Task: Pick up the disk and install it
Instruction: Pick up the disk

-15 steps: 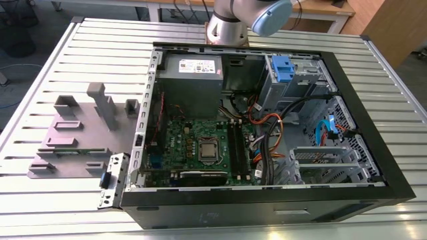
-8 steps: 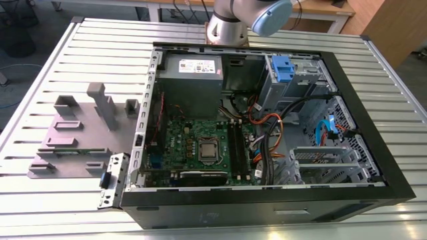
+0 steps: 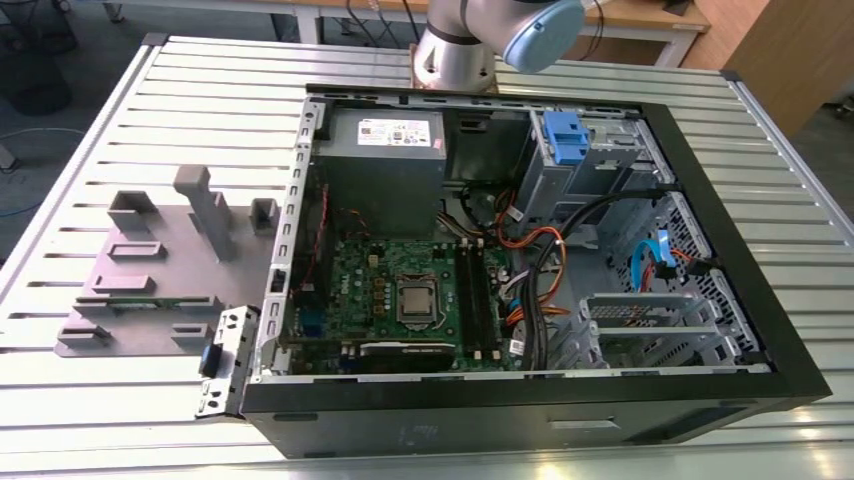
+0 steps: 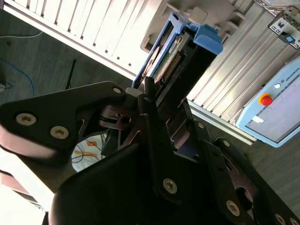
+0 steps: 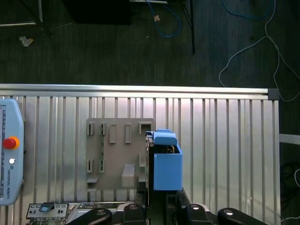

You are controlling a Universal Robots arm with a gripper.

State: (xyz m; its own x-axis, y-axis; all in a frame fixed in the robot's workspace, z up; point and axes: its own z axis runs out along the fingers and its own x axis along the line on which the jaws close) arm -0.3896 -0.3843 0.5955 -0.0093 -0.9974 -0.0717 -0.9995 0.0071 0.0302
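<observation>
In both wrist views my gripper (image 4: 164,101) (image 5: 159,208) is shut on the disk (image 4: 174,56) (image 5: 167,164). It is a flat drive clipped in a blue plastic carrier frame, and it sticks out edge-on beyond the black fingers (image 4: 149,96). The first wrist view shows it held well above the grey slotted stand (image 5: 115,154) and the ribbed metal table (image 5: 225,150). In the exterior view the stand (image 3: 160,260) carries no drive, and the arm (image 3: 467,40) rises out of the picture behind the open computer case (image 3: 534,250).
The case lies on its side with the motherboard (image 3: 400,300), power supply (image 3: 380,150), loose cables (image 3: 534,260) and a blue bracket (image 3: 566,135) in the drive cage. A teach pendant (image 5: 9,154) lies on the table beside the stand. Cables (image 5: 243,47) run over the dark floor.
</observation>
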